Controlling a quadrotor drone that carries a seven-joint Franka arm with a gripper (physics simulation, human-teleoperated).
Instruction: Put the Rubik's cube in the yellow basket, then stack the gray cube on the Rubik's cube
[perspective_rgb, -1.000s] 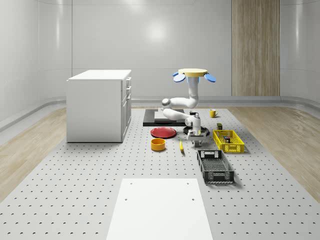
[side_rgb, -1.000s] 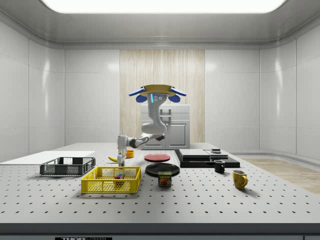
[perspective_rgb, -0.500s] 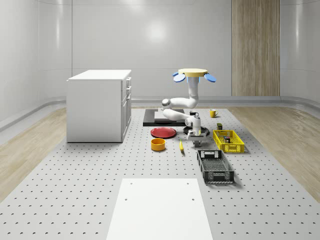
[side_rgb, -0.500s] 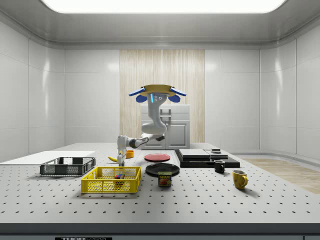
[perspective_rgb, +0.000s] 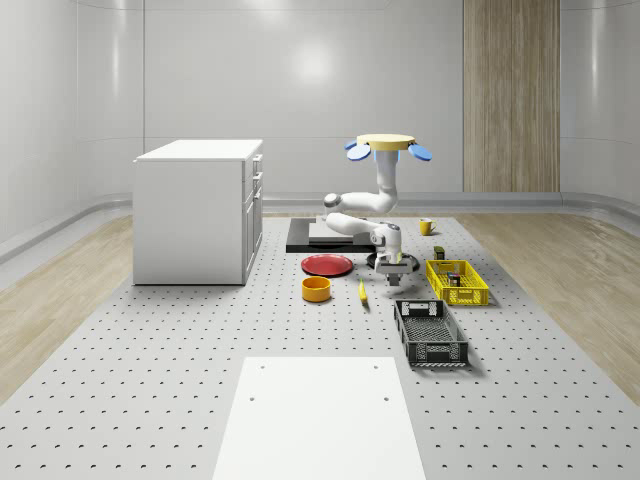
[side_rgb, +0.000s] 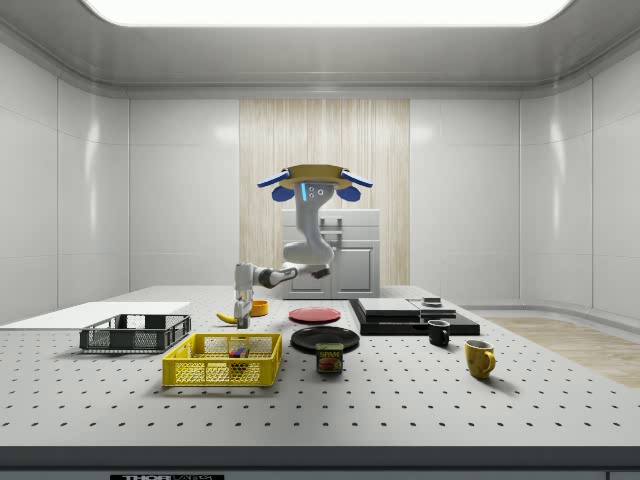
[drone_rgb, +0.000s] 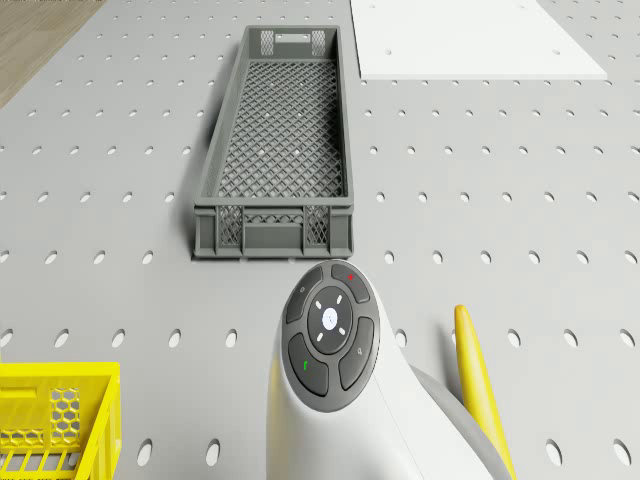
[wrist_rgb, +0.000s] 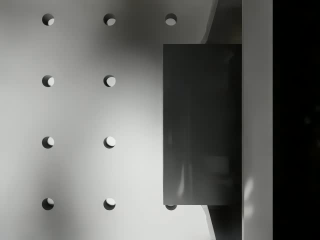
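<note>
The drone (perspective_rgb: 388, 146) hovers over the table's far middle, its arm bent down toward the front. The gripper (perspective_rgb: 396, 280) hangs a little above the table between the banana and the yellow basket (perspective_rgb: 457, 296), near the far end of the black crate. In the wrist view the gray cube (wrist_rgb: 202, 125) sits against one finger (wrist_rgb: 257, 125), clear of the perforated table below, so the gripper is shut on it. The Rubik's cube (side_rgb: 237, 352) lies inside the yellow basket (side_rgb: 222, 372). From the side, the gripper (side_rgb: 241, 310) hangs behind the basket.
A black mesh crate (drone_rgb: 275, 150) lies just ahead of the gripper, a banana (drone_rgb: 480, 390) beside the arm. A yellow bowl (perspective_rgb: 316, 289), red plate (perspective_rgb: 327, 265), white cabinet (perspective_rgb: 198, 210) and white board (perspective_rgb: 318, 415) stand on the whole-scene view's left and front. A can (side_rgb: 329, 358) and mugs (side_rgb: 479, 358) sit nearby.
The gripper has risen off the table with the gray cube and shifted slightly toward the yellow basket. The drone and the arm's elbow are a little higher.
</note>
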